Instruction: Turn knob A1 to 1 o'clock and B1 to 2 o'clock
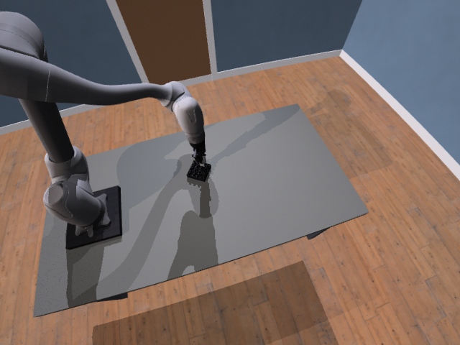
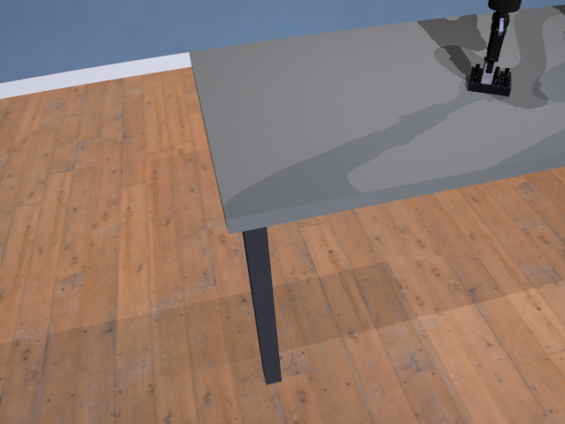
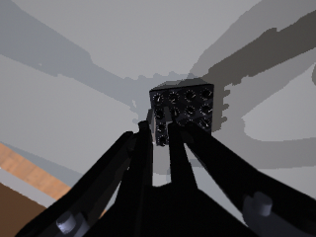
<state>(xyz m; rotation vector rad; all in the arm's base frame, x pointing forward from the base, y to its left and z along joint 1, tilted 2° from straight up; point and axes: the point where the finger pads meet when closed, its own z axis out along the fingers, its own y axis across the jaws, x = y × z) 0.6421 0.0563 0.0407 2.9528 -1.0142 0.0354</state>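
The hand (image 1: 202, 164) (image 2: 488, 75) (image 3: 159, 115) hides part of the crowded knob box (image 1: 196, 179) (image 2: 498, 91) (image 3: 182, 103); I cannot tell whether it pinches anything.

- The knob box (image 1: 196, 176) (image 2: 489, 89) (image 3: 185, 106) stands on the worktop (image 1: 282, 167) (image 2: 319, 114) (image 3: 99, 30), well in from its edges.
- In the top view, the arm's base plate (image 1: 116, 230) lies on the worktop's left part, well apart from the box and to its left.
- The arm (image 1: 107, 93) reaches from there to the right, its wrist end over the box.
- The hand (image 1: 201, 162) (image 2: 488, 75) (image 3: 159, 115) points down at the box; whether it touches is unclear.
- In the wrist view, its fingertips overlap the box's left part.
- In the exterior view, a leg (image 2: 261, 301) stands under the worktop's near left corner.
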